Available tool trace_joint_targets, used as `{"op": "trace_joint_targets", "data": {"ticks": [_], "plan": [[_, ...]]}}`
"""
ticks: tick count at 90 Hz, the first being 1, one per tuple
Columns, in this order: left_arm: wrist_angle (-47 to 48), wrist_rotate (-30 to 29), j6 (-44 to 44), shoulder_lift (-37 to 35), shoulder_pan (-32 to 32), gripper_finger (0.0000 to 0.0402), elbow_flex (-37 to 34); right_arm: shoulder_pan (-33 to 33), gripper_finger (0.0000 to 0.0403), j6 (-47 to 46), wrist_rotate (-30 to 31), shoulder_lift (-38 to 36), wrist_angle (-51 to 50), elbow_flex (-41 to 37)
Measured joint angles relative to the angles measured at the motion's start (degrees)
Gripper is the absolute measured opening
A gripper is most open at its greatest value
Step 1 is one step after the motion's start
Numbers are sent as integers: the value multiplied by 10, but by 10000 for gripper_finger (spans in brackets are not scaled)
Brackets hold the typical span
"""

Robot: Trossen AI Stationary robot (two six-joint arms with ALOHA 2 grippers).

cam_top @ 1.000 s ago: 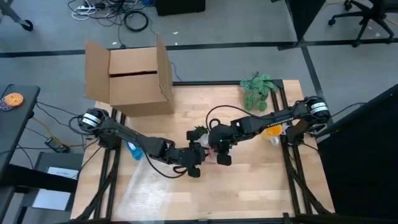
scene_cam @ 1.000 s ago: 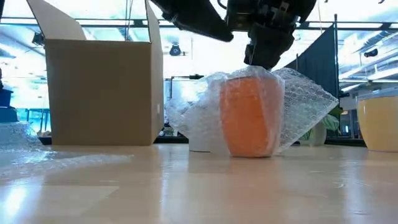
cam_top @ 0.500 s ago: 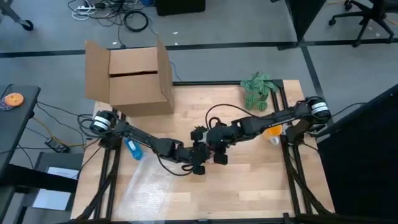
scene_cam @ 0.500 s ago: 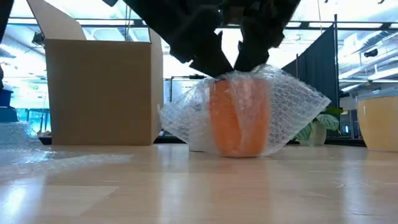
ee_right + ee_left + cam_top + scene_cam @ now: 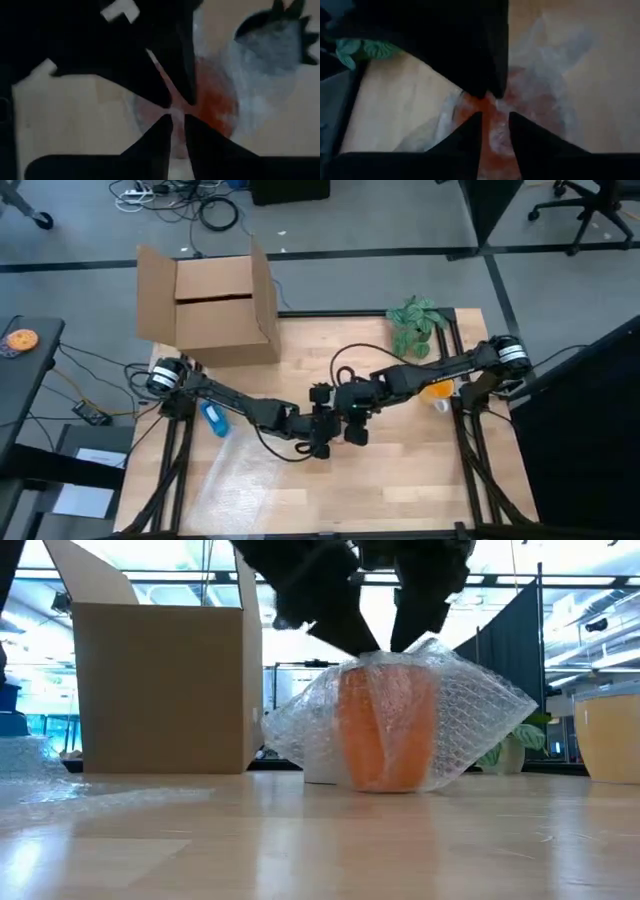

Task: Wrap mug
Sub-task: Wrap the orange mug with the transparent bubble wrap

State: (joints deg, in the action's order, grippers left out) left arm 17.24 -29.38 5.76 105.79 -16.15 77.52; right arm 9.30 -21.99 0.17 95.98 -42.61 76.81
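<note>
The orange mug [image 5: 385,730] stands upright mid-surface, swathed in clear, dimpled bubble wrap [image 5: 470,710] that flares out on both sides. Directly above it the left end effector [image 5: 494,134] and right end effector [image 5: 178,127] meet tip to tip, each narrowed onto the wrap's gathered top. Beyond, on the pale wooden surface [image 5: 400,480], stand a cardboard box [image 5: 215,305] with open flaps and a leafy plant [image 5: 415,325].

1 mug [image 5: 385,730], 1 box [image 5: 210,305], 2 tools [image 5: 320,427] [image 5: 352,420]
</note>
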Motion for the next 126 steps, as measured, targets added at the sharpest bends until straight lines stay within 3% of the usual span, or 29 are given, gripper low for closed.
{"op": "trace_joint_targets", "data": {"ticks": [30, 68, 97, 126], "plan": [[194, -15, -70, -1, -19, 83, 32, -16, 1, 24, -13, 43, 32, 2], [133, -14, -29, -3, -26, 83, 34, -13, 0, 39, -12, 28, 36, -2], [246, -21, -33, -5, -34, 83, 65, -12, 0, 41, -11, 25, 25, -2], [334, -51, -103, -23, -82, 83, 77, -11, 0, 41, -9, 25, 40, -2]]}}
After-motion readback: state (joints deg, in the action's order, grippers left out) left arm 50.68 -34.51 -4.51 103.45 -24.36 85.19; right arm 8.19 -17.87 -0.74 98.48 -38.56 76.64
